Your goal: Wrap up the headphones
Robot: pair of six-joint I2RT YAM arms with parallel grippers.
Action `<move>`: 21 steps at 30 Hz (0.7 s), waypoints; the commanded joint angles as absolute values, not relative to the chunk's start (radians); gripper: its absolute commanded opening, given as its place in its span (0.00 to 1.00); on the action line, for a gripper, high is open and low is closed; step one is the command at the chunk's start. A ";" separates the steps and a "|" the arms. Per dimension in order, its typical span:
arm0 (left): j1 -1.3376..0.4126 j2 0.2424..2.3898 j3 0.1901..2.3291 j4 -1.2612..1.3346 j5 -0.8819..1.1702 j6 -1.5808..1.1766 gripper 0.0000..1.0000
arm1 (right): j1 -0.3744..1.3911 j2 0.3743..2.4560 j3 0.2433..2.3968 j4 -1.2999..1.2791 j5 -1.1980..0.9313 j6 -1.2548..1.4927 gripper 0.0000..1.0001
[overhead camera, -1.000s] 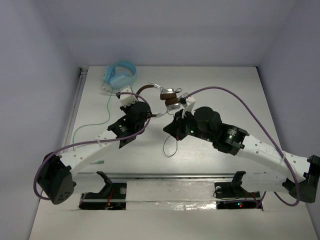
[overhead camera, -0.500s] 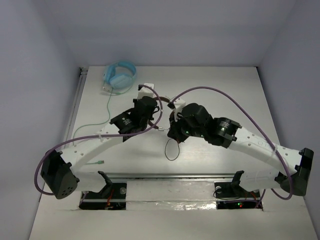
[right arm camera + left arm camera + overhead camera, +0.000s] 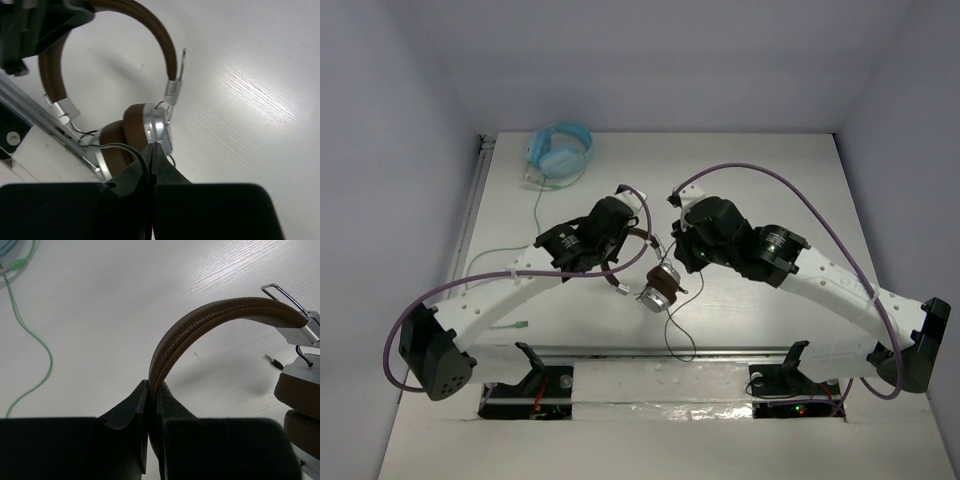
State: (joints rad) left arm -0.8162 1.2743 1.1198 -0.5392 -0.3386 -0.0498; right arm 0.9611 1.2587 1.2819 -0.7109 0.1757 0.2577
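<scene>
The headphones have a brown leather headband (image 3: 215, 315) and silver earcups (image 3: 658, 287) with brown pads (image 3: 136, 125). My left gripper (image 3: 152, 388) is shut on the headband and holds the headphones above the table, earcups hanging toward the near edge. My right gripper (image 3: 151, 148) is shut above the earcups, with the thin black cable (image 3: 122, 146) running into its closed jaws. In the top view the left gripper (image 3: 632, 238) and right gripper (image 3: 678, 258) flank the headphones. The cable (image 3: 682, 342) dangles toward the front edge. Its plug (image 3: 272, 360) shows in the left wrist view.
Light blue headphones (image 3: 560, 152) lie at the back left; their green cable (image 3: 536, 222) trails down the left side, and shows in the left wrist view (image 3: 35, 340). A metal rail (image 3: 660, 352) runs along the table's near edge, close under the earcups (image 3: 30, 107).
Both arms have brought the brown headphones from the table's middle toward the near edge. The earcups now hang lower in view and the cable trails over the front rail.
</scene>
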 commanded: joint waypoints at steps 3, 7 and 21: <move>-0.787 1.161 1.114 -0.505 -0.284 -0.034 0.00 | 0.943 1.235 1.304 -0.764 0.198 0.252 0.00; -0.767 1.143 1.109 -0.482 -0.209 -0.022 0.00 | 0.943 1.238 1.272 -0.775 0.218 0.276 0.00; -0.629 1.088 1.072 -0.385 0.280 -0.014 0.00 | 0.853 1.164 1.163 -0.531 0.485 0.319 0.09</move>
State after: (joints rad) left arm -0.6582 1.1397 1.0813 -0.4660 0.1211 -0.0055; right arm 0.8875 1.2095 1.1908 -0.6575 0.4088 0.3099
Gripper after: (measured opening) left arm 0.036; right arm 0.080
